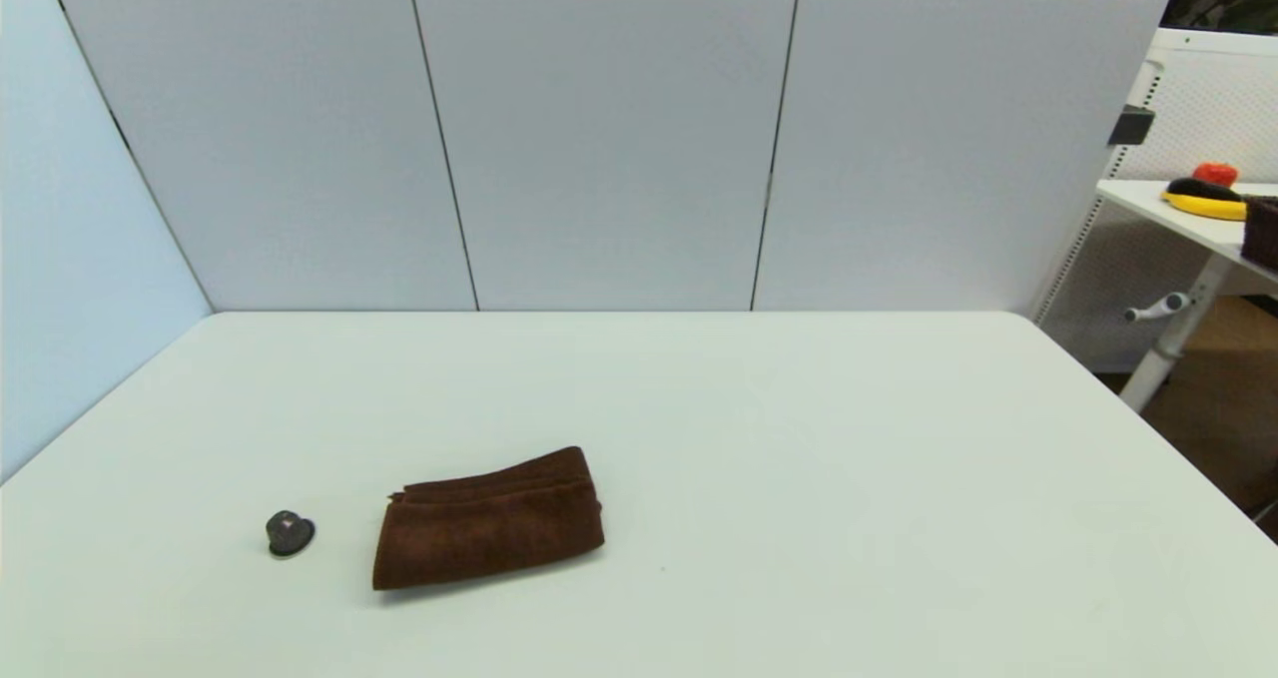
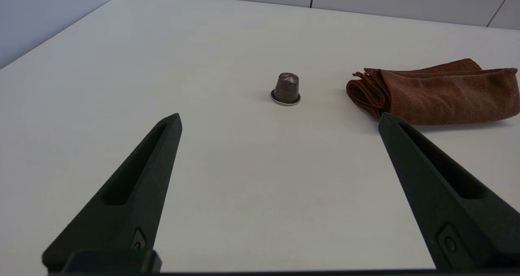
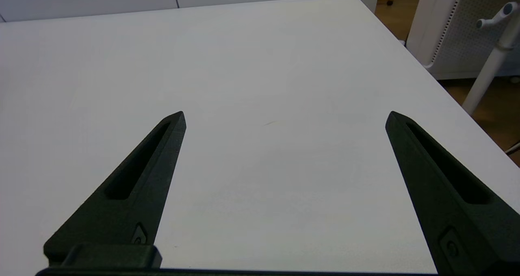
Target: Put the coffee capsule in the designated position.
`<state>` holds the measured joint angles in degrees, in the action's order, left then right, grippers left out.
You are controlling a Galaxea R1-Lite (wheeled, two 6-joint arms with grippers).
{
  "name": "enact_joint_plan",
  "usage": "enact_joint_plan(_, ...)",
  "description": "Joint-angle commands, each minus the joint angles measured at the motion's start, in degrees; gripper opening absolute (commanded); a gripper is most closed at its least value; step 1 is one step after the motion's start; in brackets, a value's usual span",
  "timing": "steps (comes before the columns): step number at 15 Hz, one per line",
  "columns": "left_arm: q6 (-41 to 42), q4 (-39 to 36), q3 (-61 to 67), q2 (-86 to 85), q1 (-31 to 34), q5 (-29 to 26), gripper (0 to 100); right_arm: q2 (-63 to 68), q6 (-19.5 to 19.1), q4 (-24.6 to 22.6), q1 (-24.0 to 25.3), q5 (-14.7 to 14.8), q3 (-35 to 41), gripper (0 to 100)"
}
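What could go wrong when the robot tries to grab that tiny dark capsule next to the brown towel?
1. The tiny dark grey dome-shaped coffee capsule stands rim-down, and its sloped sides might slip from the pinch and roll.
2. The folded brown cloth towel lies close beside it, apart; the open left gripper is spread wide, so one finger could snag the towel.
3. The white table shows no marker, so placement could be off.
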<state>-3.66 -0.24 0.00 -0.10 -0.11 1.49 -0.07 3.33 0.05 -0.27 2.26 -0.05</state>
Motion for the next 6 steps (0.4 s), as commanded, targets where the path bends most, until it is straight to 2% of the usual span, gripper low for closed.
enact_joint_plan(1,-0.03,-0.02,0.0,0.1,0.02,0.01,100,0.07,0.19,0.04,0.0,0.03,0.05,100)
enact_joint_plan(6,-0.03,-0.02,0.0,0.1,0.02,0.01,100,0.07,0.45,0.04,0.0,0.03,-0.04,100)
